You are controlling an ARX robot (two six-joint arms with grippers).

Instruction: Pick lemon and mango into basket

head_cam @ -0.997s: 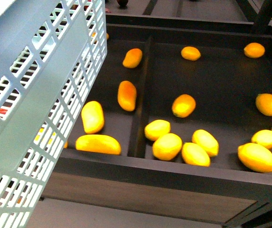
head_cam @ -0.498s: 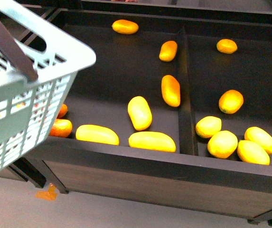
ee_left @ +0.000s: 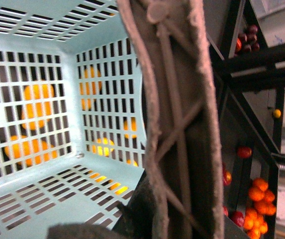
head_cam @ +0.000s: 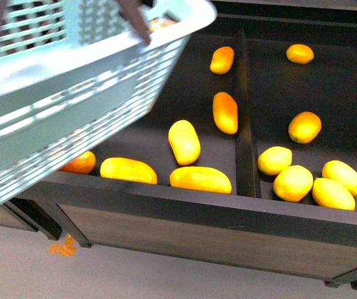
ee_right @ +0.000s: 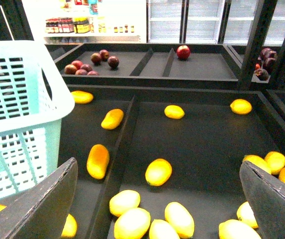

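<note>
Swinging further in from the left edge since half a second ago, the light aqua slotted plastic basket (head_cam: 72,106) is now tilting across the upper left of the front view, while the fruit is lying as before. Its ribbed brown handle (ee_left: 177,124) is running right past the left wrist camera. The left jaws are closed on it, carrying the basket. Inside, the basket is showing only bare slotted floor.

The right gripper (ee_right: 157,164) is hanging wide open, holding nothing, over the near side of the black display bin (head_cam: 166,199). Smooth, bright yellow oval lemons (head_cam: 292,182) are clustering in its right compartment by the front wall, touching one another. An orange-red fruit (head_cam: 78,163), possibly the mango, is peeking out from under the basket.

For a clean pick, the open fingers should be straddling an outer lemon across its short axis. That glossy rounded skin is likely to be slipping or nudging its neighbours.
</note>
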